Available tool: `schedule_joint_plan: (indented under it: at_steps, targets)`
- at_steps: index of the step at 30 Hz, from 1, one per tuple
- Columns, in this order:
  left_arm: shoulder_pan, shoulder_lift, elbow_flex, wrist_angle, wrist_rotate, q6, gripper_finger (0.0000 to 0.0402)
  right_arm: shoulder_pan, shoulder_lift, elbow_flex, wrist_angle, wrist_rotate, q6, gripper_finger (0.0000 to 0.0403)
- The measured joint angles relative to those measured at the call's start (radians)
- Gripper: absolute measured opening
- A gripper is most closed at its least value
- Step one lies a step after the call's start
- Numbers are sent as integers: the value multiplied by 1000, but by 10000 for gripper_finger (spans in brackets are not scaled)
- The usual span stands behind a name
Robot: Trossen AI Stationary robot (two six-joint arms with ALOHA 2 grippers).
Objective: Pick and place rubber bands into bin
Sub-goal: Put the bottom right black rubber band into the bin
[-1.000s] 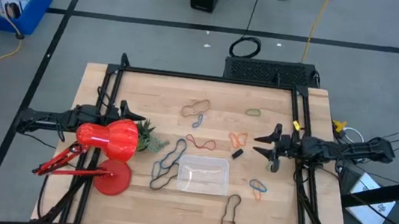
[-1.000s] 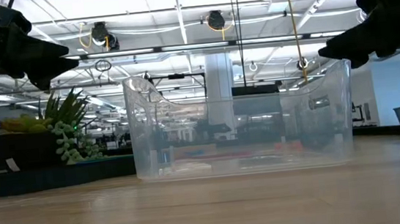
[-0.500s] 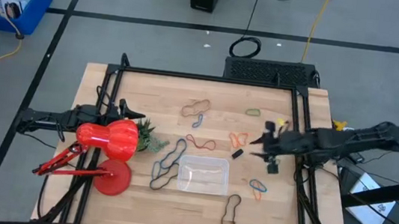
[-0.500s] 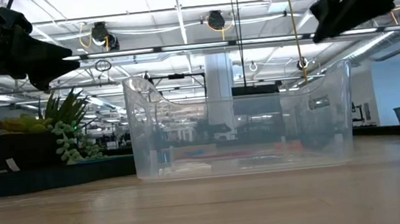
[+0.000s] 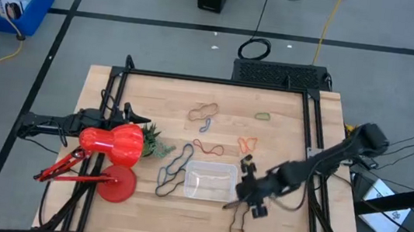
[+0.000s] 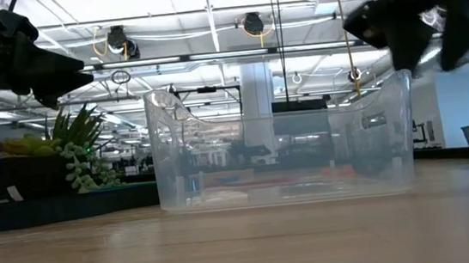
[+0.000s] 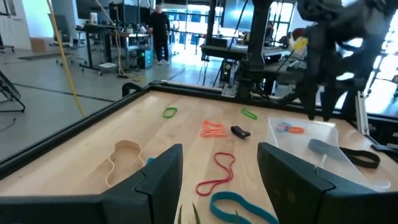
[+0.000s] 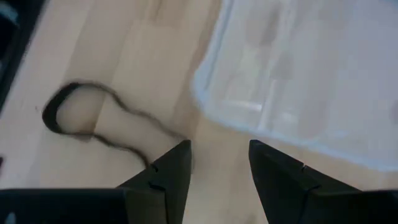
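The clear bin (image 5: 210,180) stands near the table's middle front; it also shows in the low view (image 6: 283,144) and the right wrist view (image 8: 298,81). Rubber bands lie loose on the wood: tan (image 5: 203,112), green (image 5: 262,116), orange (image 5: 247,145), red (image 5: 207,147), a long black one (image 5: 175,169) and a black loop (image 5: 239,221), which also shows in the right wrist view (image 8: 81,118). My right gripper (image 5: 239,198) is open, tipped down over the bare wood between the bin's right near corner and the black loop, and its fingers (image 8: 168,171) hold nothing. My left gripper (image 5: 140,118) waits open at the left (image 7: 217,180).
A red desk lamp (image 5: 109,148) and a small plant (image 5: 155,145) stand at the table's left, beside my left gripper. Black frame rails (image 5: 219,81) run along the table's far, left and right sides. Bare wood lies in front of the bin.
My right gripper has swung from the table's right side toward the near edge and left, to the bin's right near corner, and has tipped downward over the table. The bands and the bin have stayed where they were.
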Motion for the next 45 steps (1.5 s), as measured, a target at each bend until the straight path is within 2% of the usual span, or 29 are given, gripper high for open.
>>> schedule_joint_plan:
  at_steps: [7,17,23,34,40,45]
  targets:
    - [0,0,0,-2,2,0,214,48,140,11,3,2,186,155]
    - [0,0,0,-4,3,0,214,53,244,11,1,0,254,155]
    - [0,0,0,-5,3,-5,214,53,245,12,-4,0,268,131]
    - [0,0,0,-5,3,-3,214,53,244,1,-22,0,288,11]
    - [0,0,0,-4,3,2,214,53,207,-5,-29,-7,322,3]
    - [0,0,0,-4,2,30,214,53,70,-5,-35,-2,364,2]
